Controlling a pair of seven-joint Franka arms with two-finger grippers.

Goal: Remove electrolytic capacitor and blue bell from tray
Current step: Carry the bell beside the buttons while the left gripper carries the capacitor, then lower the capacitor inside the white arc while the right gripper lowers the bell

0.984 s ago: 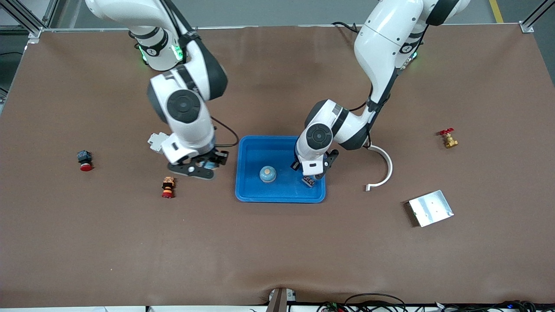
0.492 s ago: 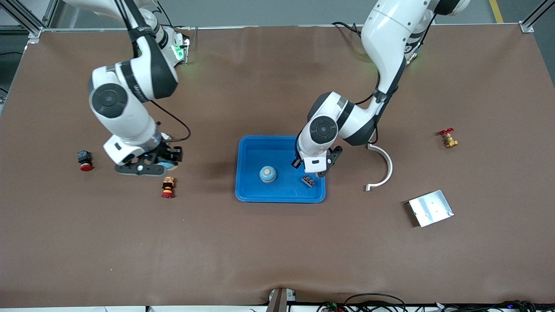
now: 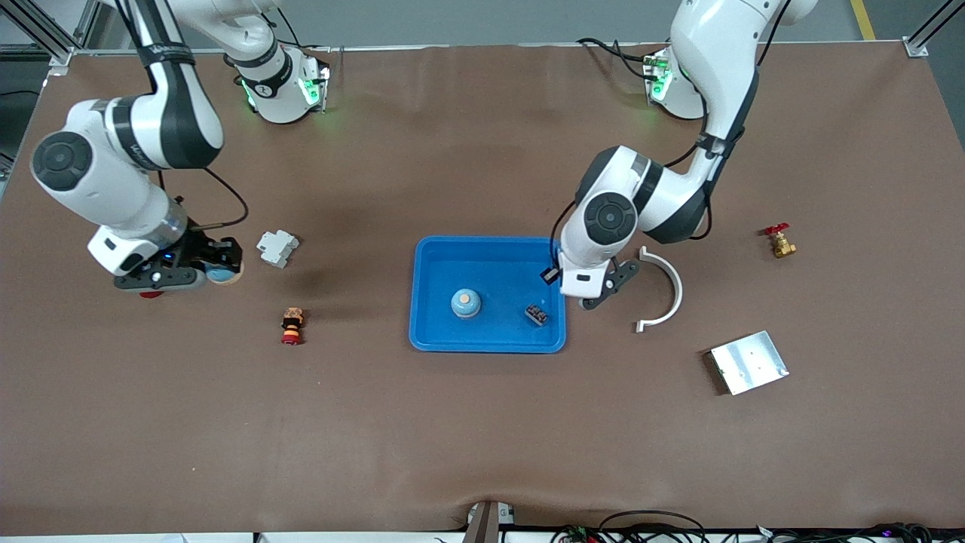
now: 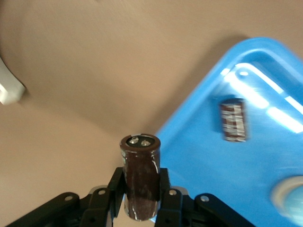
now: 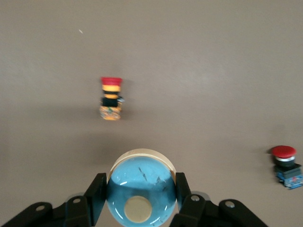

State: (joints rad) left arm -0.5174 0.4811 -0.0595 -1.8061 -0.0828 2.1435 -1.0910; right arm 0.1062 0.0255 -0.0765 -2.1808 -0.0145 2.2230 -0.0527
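Over the desk beside the blue tray, the left end effector clamps the electrolytic capacitor upright to carry it out, while the right end effector, over the desk toward the right arm's end, grips the blue bell.

No text, label, brand, number or sign can be read anywhere in these views. The small dark component lying in the tray, at the right of the left wrist view, bears pale markings that are too blurred to make out. The dark capacitor at the lower middle of that view shows no legible print.
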